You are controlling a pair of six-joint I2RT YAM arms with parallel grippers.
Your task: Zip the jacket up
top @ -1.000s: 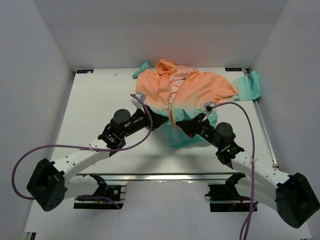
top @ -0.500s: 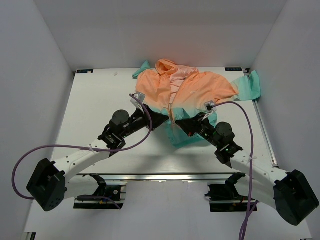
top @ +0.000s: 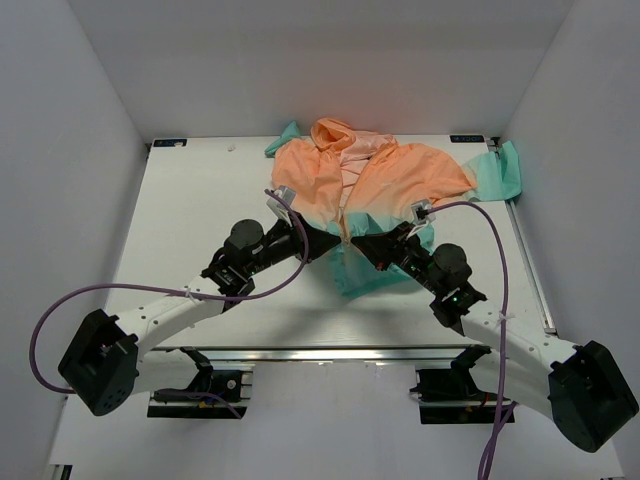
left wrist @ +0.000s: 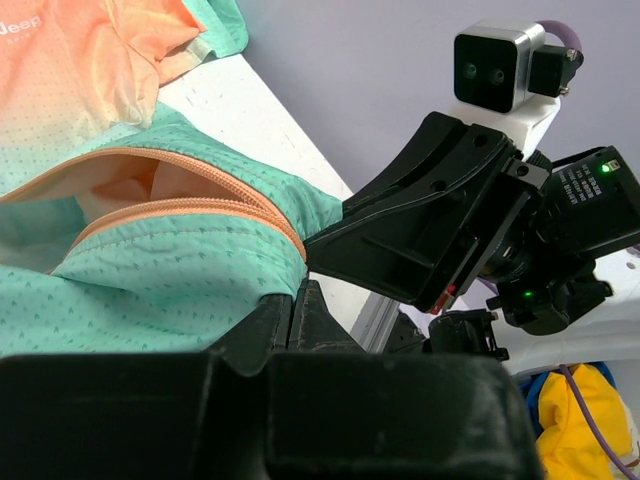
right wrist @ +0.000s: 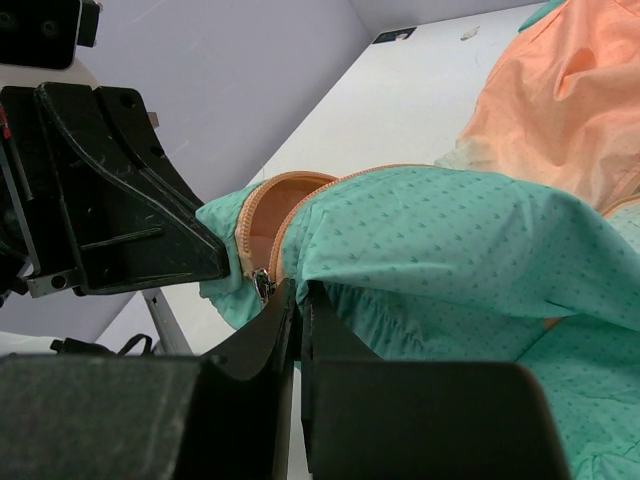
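Position of the work: the thin hooded jacket, peach-orange at hood and chest and fading to teal-green at hem and sleeve ends, lies spread on the flat white table. It lies toward the far edge, hood farthest from my bases. Its front is open along the upper chest, where paler lining shows.

Left claw: I have it at the centre of the teal hem, on the left side of the front opening. In the left wrist view, its fingers are pressed together with no gap, and the teal hem fabric runs in between the tips. The long orange zipper curves across the fabric just above that grip.

Right claw: I have it at the same part of the hem, tip to tip with the left claw and just beside it. In the right wrist view, its fingers are likewise fully closed on the teal fabric. The small metal zipper slider hangs just beside the tips, at the lower end of the orange tape.

Between the two grips, the hem is raised off the table and bunched.
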